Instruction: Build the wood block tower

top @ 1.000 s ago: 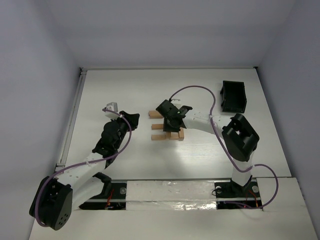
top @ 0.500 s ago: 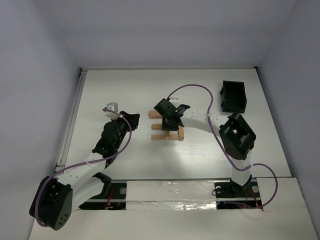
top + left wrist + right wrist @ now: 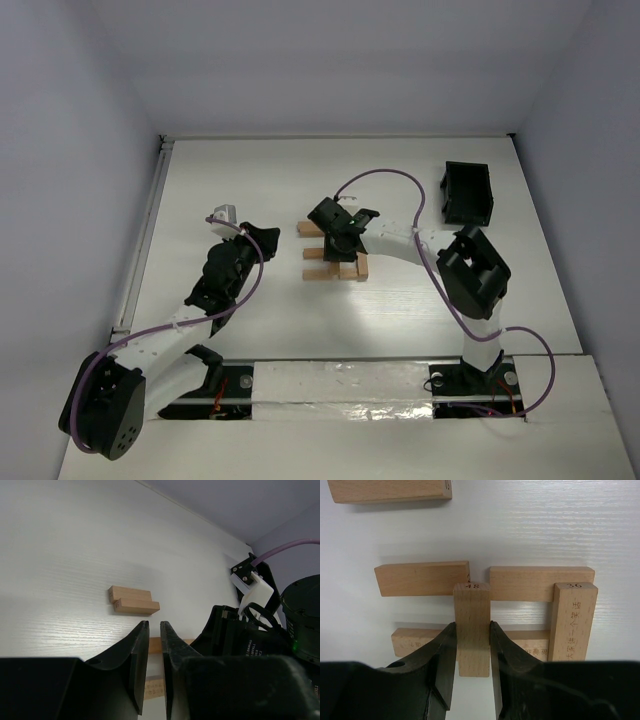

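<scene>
A block (image 3: 471,605) is clamped in the right claw (image 3: 471,628) over the tower (image 3: 318,273), mid-bench (image 3: 250,180). The second layer is being laid. Next, it should be lowered flat and let go. The left claw (image 3: 154,627) is slightly apart, empty.

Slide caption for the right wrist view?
Right hand holds block 48 crosswise over the lower layer, beside block 36.

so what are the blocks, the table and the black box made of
Blocks: pale, unvarnished-looking wood, matte; fine grain and printed numbers show.
Table: white and matte with a faint wood-grain texture, possibly laminate or painted board.
Box: black, probably plastic; too small to tell the finish.
</scene>
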You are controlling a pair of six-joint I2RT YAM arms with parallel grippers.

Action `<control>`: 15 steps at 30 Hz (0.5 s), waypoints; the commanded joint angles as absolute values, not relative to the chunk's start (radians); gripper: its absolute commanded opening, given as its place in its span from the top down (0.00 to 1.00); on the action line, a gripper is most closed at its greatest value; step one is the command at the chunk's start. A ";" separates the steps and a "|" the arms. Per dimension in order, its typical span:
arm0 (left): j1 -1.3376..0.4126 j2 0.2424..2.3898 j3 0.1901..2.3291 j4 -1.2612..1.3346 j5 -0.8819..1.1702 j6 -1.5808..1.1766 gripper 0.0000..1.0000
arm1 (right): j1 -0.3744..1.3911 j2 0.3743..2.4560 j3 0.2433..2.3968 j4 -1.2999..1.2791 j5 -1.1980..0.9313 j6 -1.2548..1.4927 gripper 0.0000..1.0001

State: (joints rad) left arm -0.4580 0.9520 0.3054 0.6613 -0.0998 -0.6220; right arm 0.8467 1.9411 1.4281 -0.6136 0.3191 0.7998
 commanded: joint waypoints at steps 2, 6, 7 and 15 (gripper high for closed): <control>-0.454 0.951 0.330 0.704 -0.087 -0.617 0.87 | 0.857 1.951 1.454 -0.611 0.350 0.790 0.69; -0.454 0.951 0.330 0.704 -0.086 -0.617 0.87 | 0.857 1.954 1.456 -0.611 0.350 0.790 0.69; -0.454 0.951 0.330 0.706 -0.086 -0.617 0.87 | 0.857 1.954 1.456 -0.611 0.350 0.788 0.69; -0.454 0.953 0.330 0.706 -0.086 -0.617 0.87 | 0.857 1.962 1.460 -0.615 0.351 0.785 0.69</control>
State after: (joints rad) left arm -0.4580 0.9524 0.3054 0.6613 -0.0933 -0.6220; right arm 0.8467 1.9434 1.4281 -0.6140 0.3195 0.7898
